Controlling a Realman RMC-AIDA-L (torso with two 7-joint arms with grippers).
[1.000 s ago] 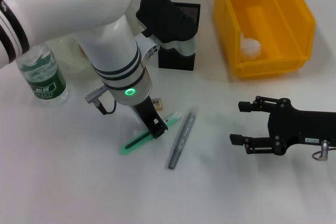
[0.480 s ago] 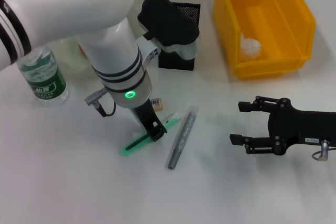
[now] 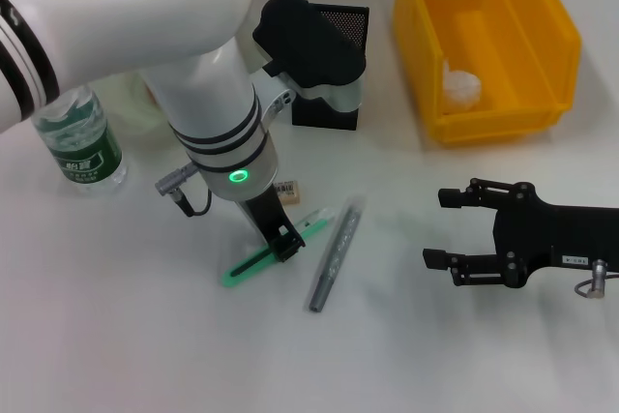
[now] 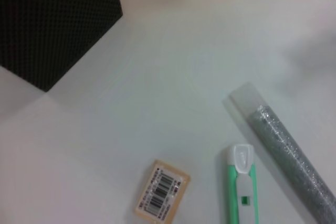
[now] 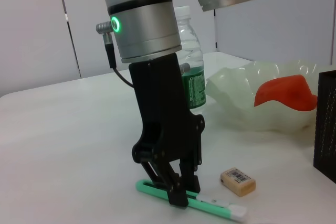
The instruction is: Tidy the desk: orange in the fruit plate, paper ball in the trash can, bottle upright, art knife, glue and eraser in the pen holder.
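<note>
My left gripper [image 3: 282, 244] stands straight down on the green art knife [image 3: 253, 260], which lies on the table. In the right wrist view its fingers [image 5: 185, 184] are closed around the knife [image 5: 215, 206]. The grey glitter glue stick [image 3: 332, 253] lies just right of the knife. The small eraser [image 3: 287, 190] lies behind it. The black mesh pen holder [image 3: 338, 108] stands behind, partly hidden by my left wrist. The bottle [image 3: 82, 137] stands upright at the left. The orange [image 5: 286, 90] lies in the translucent fruit plate [image 5: 236, 103]. My right gripper [image 3: 433, 227] is open and empty at the right.
A yellow bin [image 3: 493, 123] at the back right holds the white paper ball [image 3: 461, 86]. The left wrist view shows the pen holder [image 4: 52, 24], eraser [image 4: 161, 196], knife tip [image 4: 242, 182] and glue stick [image 4: 294, 156] on the white table.
My left gripper has shifted very slightly along the knife. The knife, the glue stick, the eraser and my right arm have not moved.
</note>
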